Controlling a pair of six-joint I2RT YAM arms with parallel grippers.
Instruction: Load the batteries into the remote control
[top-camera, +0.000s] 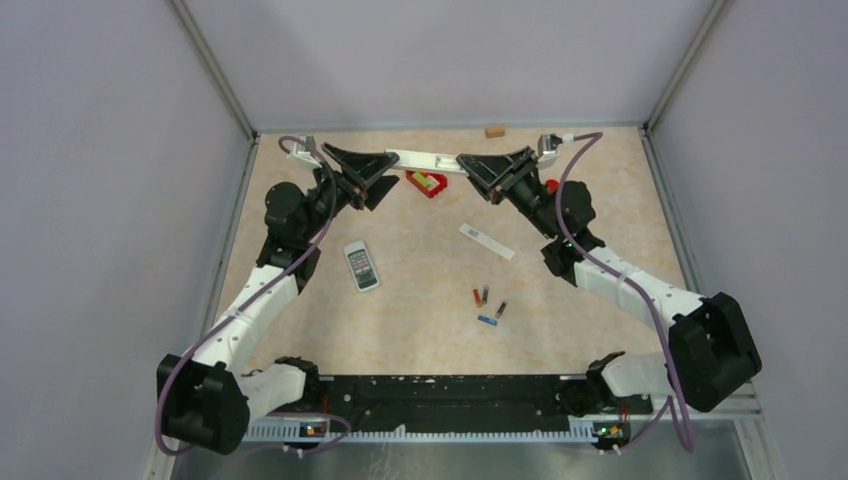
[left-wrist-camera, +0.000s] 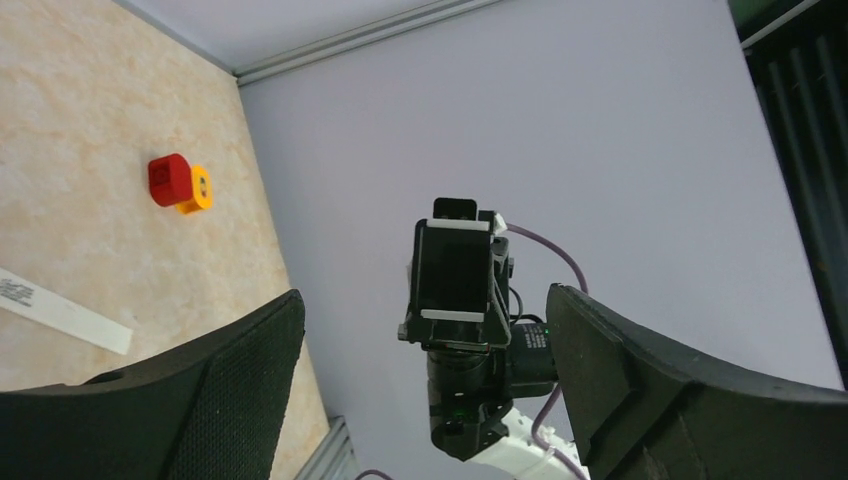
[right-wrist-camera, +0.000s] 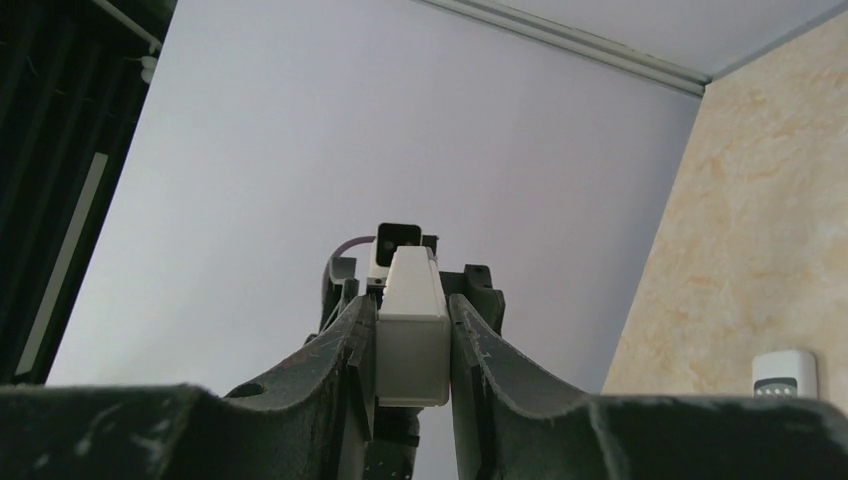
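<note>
My right gripper (top-camera: 470, 168) is raised at the back of the table, shut on one end of a long white remote control (top-camera: 428, 160) held level in the air. In the right wrist view the remote (right-wrist-camera: 412, 345) is clamped between both fingers (right-wrist-camera: 412, 335). My left gripper (top-camera: 385, 172) is open at the remote's other end; its jaws stand wide apart (left-wrist-camera: 425, 300) and the right gripper with the remote (left-wrist-camera: 455, 270) shows beyond them. The batteries lie on the table: a red-and-black one (top-camera: 478, 296), two dark ones (top-camera: 486, 294) (top-camera: 501, 309), a blue one (top-camera: 488, 320).
A second, grey remote (top-camera: 361, 265) lies left of centre, also in the right wrist view (right-wrist-camera: 785, 375). A white strip (top-camera: 487, 241) (left-wrist-camera: 60, 312) lies mid-table. A red-and-green piece (top-camera: 427, 184), a red-and-orange block (left-wrist-camera: 178, 181) and a wooden block (top-camera: 494, 130) sit at the back.
</note>
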